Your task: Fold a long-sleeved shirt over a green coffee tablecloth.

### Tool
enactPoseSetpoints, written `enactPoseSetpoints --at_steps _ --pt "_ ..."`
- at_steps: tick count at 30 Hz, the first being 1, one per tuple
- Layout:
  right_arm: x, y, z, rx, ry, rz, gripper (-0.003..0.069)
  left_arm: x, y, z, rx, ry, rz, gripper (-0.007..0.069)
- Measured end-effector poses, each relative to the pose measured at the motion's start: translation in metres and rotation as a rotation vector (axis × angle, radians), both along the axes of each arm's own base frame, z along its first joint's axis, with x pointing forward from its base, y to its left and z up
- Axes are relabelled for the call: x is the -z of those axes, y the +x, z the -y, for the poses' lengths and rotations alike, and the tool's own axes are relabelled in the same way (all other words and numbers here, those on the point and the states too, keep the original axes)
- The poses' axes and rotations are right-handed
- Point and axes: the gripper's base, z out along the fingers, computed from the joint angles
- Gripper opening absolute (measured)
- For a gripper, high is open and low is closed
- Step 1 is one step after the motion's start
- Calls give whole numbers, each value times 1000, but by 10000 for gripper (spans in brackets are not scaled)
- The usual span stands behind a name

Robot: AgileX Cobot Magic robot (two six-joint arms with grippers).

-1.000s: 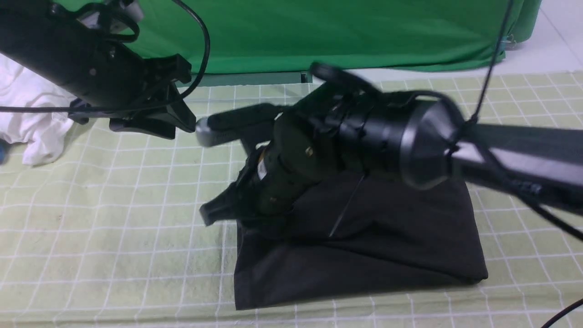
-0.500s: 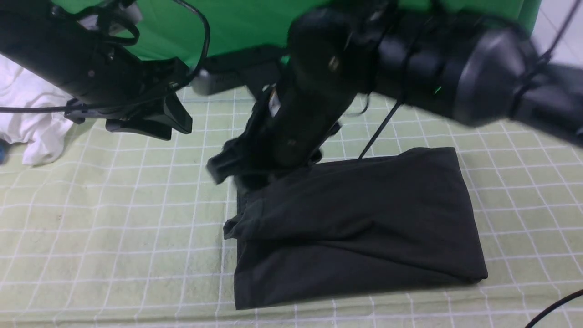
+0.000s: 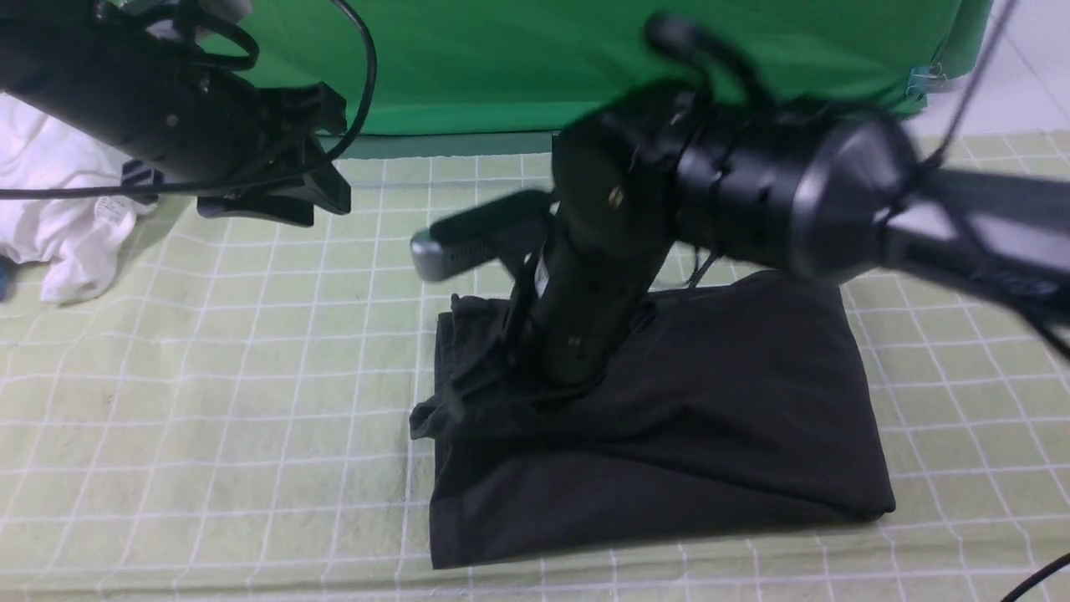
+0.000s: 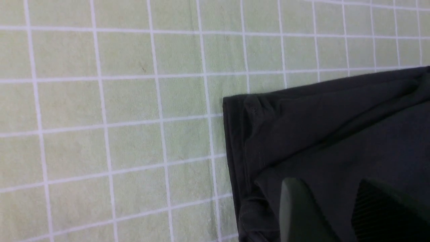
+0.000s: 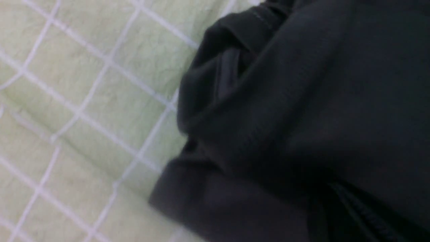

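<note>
Checked green coffee tablecloth (image 3: 209, 359) carried the long-sleeved shirt (image 3: 710, 418), already folded compact; top flap rumpled, needed smoothing. Right gripper (image 3: 535, 380) clenched, moving above it. Left gripper (image 3: 276, 205) jaws parted, empty.

A plain bright-green backdrop cloth (image 3: 585, 67) hangs behind, with pale floor (image 3: 1024, 75) (tiled, seemingly) at far right.

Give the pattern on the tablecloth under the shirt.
Pale yellow-green tablecloth with a white grid of squares; clearest in the left wrist view.

Even soft light, right arm (image 3: 752, 201) motion-blurred, right wrist view out of focus
</note>
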Motion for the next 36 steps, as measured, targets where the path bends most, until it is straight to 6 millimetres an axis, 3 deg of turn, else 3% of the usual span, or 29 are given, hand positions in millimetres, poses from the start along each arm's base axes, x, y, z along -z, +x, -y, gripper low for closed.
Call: enactPoseSetpoints --at_steps 1,6,13,17,18,20,23,24,28,32,36 --pt "14 1 -6 10 8 -17 -5 -1 1 0 -6 -6 8 242" --pt "50 0 -23 29 22 -64 -5 -3 4 0 -28 -31 34 242" --pt "44 1 -21 13 21 -84 -6 -9 6 0 -33 -42 57 242" --pt "-15 2 -8 -39 68 -40 -8 -34 8 1 -9 -47 103 242" --pt "-19 3 -6 -40 68 -39 -8 -35 8 1 -9 -47 108 242" --pt "-57 2 7 -60 105 8 -8 -50 8 2 5 -48 136 242" --pt "-102 -5 36 -82 106 62 -6 -70 7 3 28 -52 172 242" --pt "-125 -9 58 -81 85 112 -3 -80 5 4 39 -55 181 242" --pt "-168 -27 105 -43 66 236 -3 -93 -1 5 56 -74 159 242" --pt "-208 -64 153 -8 65 393 -3 -92 -2 6 66 -79 136 242" --pt "-226 -94 185 3 52 498 -3 -92 -2 6 65 -78 135 242"
